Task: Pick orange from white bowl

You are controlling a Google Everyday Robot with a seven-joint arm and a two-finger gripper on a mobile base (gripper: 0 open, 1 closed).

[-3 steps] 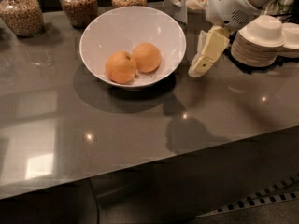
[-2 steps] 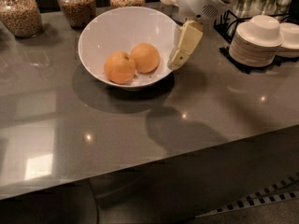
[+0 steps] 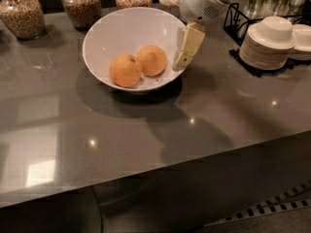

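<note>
A large glossy white bowl [image 3: 104,33] stands on the dark grey counter. Two oranges lie touching in its bottom. The right orange [image 3: 152,60] looks slightly paler and plain. Its twin orange [image 3: 125,70] lies to the left, nearer the front. My gripper [image 3: 186,50], cream-coloured under a white wrist, hangs over the bowl's right rim. It is just right of the paler orange, above it, and apart from it. Nothing shows in the gripper.
Three glass jars of grain [image 3: 19,13] stand along the back edge. Stacks of small white dishes [image 3: 269,42] sit at the right, beside a black wire rack of shakers [image 3: 269,1]. The counter's front edge runs across the lower part of the view.
My gripper has moved left, from beside the bowl on its right to over the bowl's right rim. The oranges and the bowl have not moved.
</note>
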